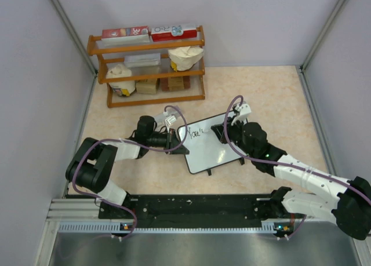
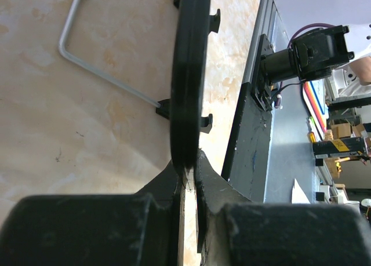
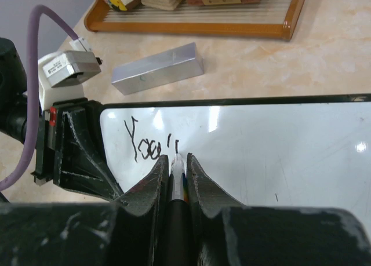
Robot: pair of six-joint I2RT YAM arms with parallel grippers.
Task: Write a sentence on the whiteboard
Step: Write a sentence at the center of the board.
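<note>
whiteboard (image 1: 215, 149) at mid-table (image 1: 272, 92), propped on its wire stand (image 2: 98, 69). its long axis runs left to right, with the right end swung slightly toward the far side. your left hand (image 1: 177, 139) is clamped on the board's left edge, and the left wrist view shows the black frame edge-on between its fingers. your right hand (image 3: 175, 160) grips a marker (image 3: 176, 168), tip at the white surface just past the sentence (image 3: 152, 145), so far "you'", written near the upper left corner.

A robotics lab cell: plain partition walls (image 1: 35, 75) are enclosing the beige tabletop (image 1: 272, 92), a black mounting rail (image 1: 191, 207) is edging it, and cardboard cartons (image 2: 339, 130) are standing beyond.
</note>
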